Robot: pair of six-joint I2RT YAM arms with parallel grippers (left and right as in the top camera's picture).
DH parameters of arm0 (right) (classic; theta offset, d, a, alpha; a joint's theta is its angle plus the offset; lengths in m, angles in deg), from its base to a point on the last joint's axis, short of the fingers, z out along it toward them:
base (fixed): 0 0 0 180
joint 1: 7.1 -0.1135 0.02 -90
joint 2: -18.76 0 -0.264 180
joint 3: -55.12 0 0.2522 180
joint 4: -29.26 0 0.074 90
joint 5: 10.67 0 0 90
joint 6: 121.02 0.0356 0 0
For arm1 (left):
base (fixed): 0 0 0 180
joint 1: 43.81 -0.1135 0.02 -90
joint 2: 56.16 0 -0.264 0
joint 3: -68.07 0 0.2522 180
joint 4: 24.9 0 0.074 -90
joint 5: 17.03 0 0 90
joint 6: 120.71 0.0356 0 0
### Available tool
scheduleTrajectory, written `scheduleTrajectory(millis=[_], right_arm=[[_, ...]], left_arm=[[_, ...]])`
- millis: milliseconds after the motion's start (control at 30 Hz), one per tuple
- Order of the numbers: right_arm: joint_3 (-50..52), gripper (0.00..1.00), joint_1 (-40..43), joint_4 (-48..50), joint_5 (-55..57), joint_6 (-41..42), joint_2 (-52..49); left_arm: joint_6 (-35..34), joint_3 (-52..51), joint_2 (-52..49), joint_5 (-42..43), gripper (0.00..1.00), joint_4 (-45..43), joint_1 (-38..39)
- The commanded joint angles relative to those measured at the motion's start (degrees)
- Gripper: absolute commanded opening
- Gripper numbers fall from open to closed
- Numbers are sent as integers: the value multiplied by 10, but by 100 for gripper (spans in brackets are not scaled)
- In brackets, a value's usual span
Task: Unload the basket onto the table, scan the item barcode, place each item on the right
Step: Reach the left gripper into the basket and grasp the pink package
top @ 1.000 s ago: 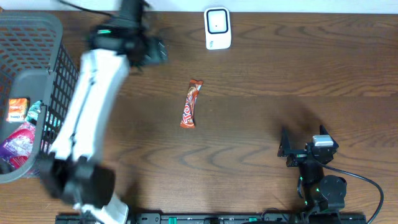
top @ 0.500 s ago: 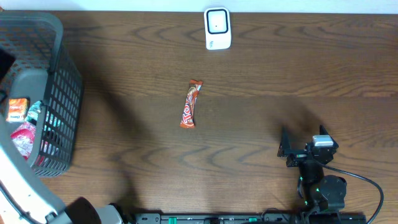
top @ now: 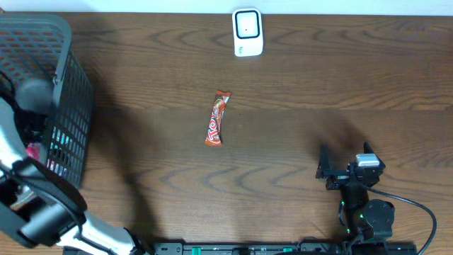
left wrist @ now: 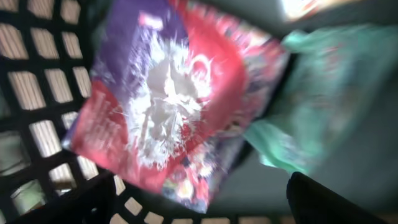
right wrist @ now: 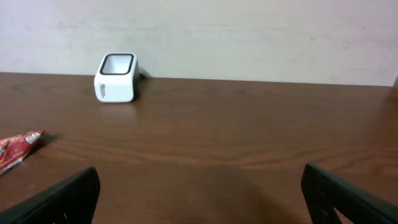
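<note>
1. Over the basket (top: pixel 71 92) now — left jaws swung in, wide and empty, above purple snack bag (left wrist: pixel 168 106).
2. Candy bar (top: pixel 217 118) lies on surface (top: pixel 318 85), centre, short of scanner (top: pixel 247 32) — bag likely next scan.
3. Right jaws wide, empty.

The left arm (top: pixel 42 214) has white casing with bulky black joints. The right arm (top: pixel 362 205) is black, with a grey block on top, small green lights and a black cable (top: pixel 432 212) looping beside it.
</note>
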Motion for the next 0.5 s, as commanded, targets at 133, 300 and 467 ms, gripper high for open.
scheduleTrajectory(millis=[133,300,467], right_arm=[[1,99,-4,-2,-1,2,2],[1,99,-4,-2,-1,2,2],[1,99,-4,-2,-1,2,2]], left_arm=[[-13,-30,-76,-23,88,14,-1],[-13,-43,-107,-23,58,11,-8],[-12,-44,-112,-23,7,12,-15]])
